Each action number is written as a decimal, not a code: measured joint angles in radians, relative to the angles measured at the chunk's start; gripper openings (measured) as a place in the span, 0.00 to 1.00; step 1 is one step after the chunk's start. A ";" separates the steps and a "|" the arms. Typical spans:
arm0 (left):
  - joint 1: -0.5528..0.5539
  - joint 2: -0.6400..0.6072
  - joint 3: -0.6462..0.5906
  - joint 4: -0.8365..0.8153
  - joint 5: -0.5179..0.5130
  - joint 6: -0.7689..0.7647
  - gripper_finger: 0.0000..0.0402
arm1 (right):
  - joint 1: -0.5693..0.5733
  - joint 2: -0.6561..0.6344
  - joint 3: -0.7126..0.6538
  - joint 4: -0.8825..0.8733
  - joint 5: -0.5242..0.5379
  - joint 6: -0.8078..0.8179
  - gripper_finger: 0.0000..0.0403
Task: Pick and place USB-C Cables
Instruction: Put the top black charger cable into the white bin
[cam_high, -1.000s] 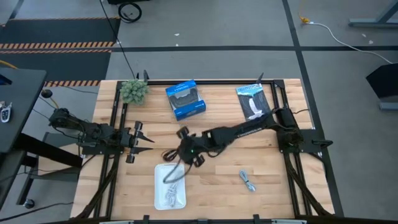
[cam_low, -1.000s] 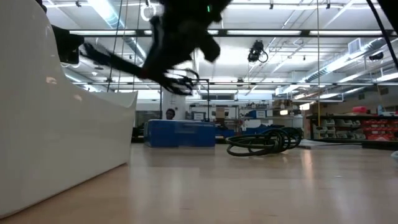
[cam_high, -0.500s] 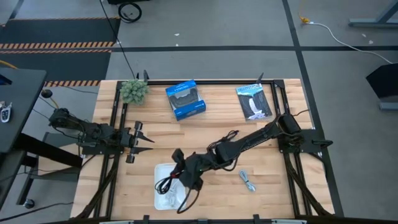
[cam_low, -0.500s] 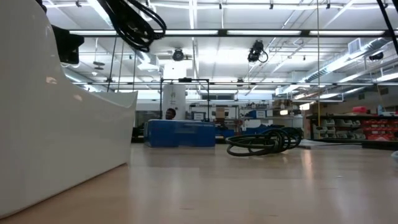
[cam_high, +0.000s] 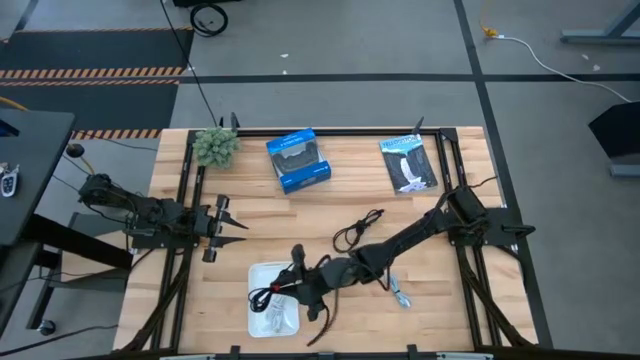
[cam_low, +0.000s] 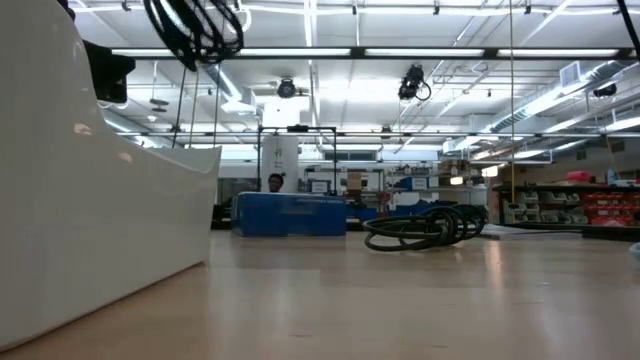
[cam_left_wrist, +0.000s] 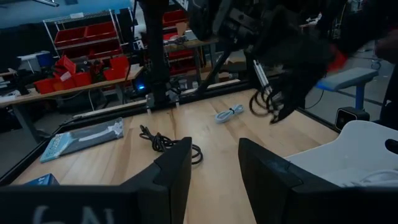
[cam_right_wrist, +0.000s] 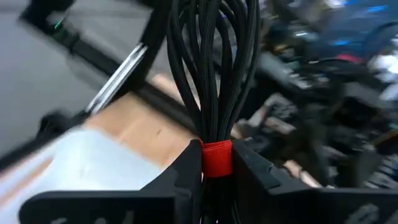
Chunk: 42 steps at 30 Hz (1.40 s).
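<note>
My right gripper (cam_high: 296, 285) hangs above the white tray (cam_high: 258, 272), shut on the black cable bundle with the red tie (cam_high: 264, 296); the low view shows that bundle (cam_low: 195, 25) high in the air. A white cable (cam_high: 271, 318) lies inside the tray. The plain black cable (cam_high: 358, 228) rests loosely coiled on the table's middle, and the grey cable (cam_high: 398, 292) lies near the right arm's forearm. My left gripper (cam_high: 222, 222) waits open at the table's left side, touching nothing. My right gripper pinches the black bundle between its two fingers (cam_right_wrist: 181, 171) at the red tie (cam_right_wrist: 216, 158), where the strands are gathered. The bundle is lifted clear over the tray. Its loops (cam_right_wrist: 214, 56) fan out beyond the fingertips.
A blue box (cam_high: 298, 159) and a flat black-and-white packet (cam_high: 408, 163) lie along the far edge, with a green plant (cam_high: 214, 146) at the far left corner. Black frame rails run along both table sides. Bare wood shows between the left gripper and the tray.
My right gripper carried the red-tied black bundle from the table's middle toward the near edge, ending over the white tray. The arm's move uncovered the plain black cable lying on the table's middle.
</note>
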<state>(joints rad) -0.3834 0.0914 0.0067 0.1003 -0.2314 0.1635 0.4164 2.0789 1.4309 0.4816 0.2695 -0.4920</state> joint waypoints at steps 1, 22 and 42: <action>0.000 0.000 0.000 0.000 0.000 0.000 0.35 | 0.008 -0.001 -0.010 0.033 0.030 0.017 0.18; 0.000 0.013 0.000 -0.004 0.000 0.000 0.35 | 0.079 0.243 0.251 -0.156 0.104 0.061 0.18; 0.000 0.013 0.000 0.006 0.000 0.000 0.35 | 0.004 0.249 0.447 -0.711 -0.117 -0.321 0.29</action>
<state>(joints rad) -0.3836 0.1047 0.0067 0.1062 -0.2314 0.1635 0.4209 2.3280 1.8778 -0.2298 0.1529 -0.8132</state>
